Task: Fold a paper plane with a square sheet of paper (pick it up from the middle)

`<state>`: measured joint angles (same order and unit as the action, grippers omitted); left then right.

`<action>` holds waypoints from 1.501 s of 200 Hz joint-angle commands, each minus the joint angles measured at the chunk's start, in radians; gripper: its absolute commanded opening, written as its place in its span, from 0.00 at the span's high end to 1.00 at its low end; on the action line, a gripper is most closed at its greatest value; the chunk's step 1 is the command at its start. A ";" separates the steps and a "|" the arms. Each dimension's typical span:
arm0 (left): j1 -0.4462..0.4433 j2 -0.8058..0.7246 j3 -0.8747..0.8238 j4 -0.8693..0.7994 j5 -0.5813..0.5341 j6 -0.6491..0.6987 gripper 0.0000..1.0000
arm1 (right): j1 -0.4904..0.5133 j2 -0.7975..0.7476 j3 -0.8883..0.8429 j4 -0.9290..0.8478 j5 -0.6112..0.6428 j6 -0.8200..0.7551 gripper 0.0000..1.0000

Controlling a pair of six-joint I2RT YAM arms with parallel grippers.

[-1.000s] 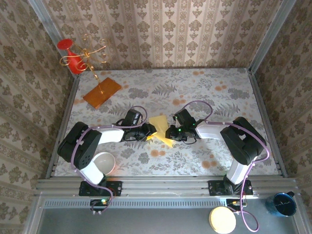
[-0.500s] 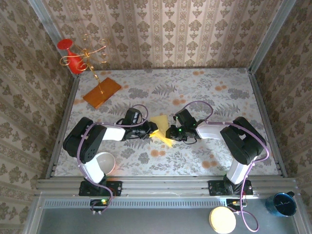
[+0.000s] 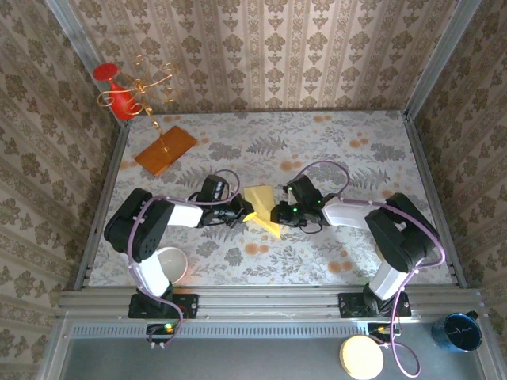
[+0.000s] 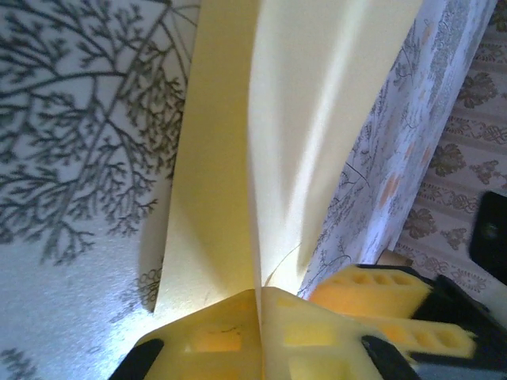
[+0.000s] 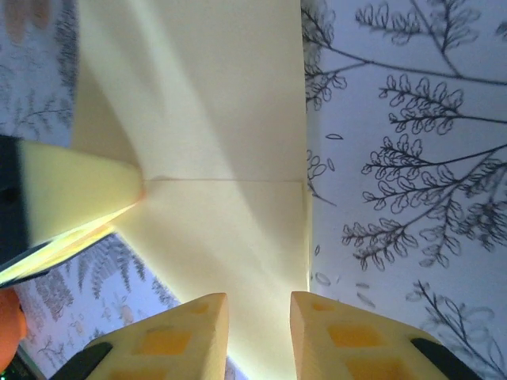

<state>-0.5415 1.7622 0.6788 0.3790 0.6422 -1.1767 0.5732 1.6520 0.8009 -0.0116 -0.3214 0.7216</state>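
Left hand [image 4: 260, 294] has just pinched shut on the paper [image 3: 259, 198], which sits mid-counter [image 3: 356, 158] between both arms. Right hand [image 5: 259, 305] sits slightly apart astride its edge. Feather-light, floppy stuff that creases easily and probably slips, so I'd grip the folded edges gently.

A folded pale-yellow paper [image 5: 222, 119] spreads from 12 o'clock through the centre to 6 o'clock. Its straight right edge lies against the desk [image 5: 412, 158], whose white cover with grey fern sprigs takes the 3 o'clock side. A thin crease runs level across the paper's middle, and at 9 o'clock the left hand [image 5: 131, 194] reaches in as a yellow wedge, its tip closed on the paper where that crease begins. At 6 o'clock the right hand [image 5: 259, 310] has its two yellow fingers apart, with paper showing in the gap.
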 commanded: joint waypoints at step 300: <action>-0.059 -0.084 0.203 -0.443 -0.229 0.006 0.93 | 0.319 0.111 0.141 -0.069 0.589 -0.396 0.70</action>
<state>-0.5953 1.6615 0.8585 -0.0254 0.4103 -1.1637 0.8841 1.7412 0.9161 -0.0933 0.2226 0.3408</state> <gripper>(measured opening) 0.072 0.310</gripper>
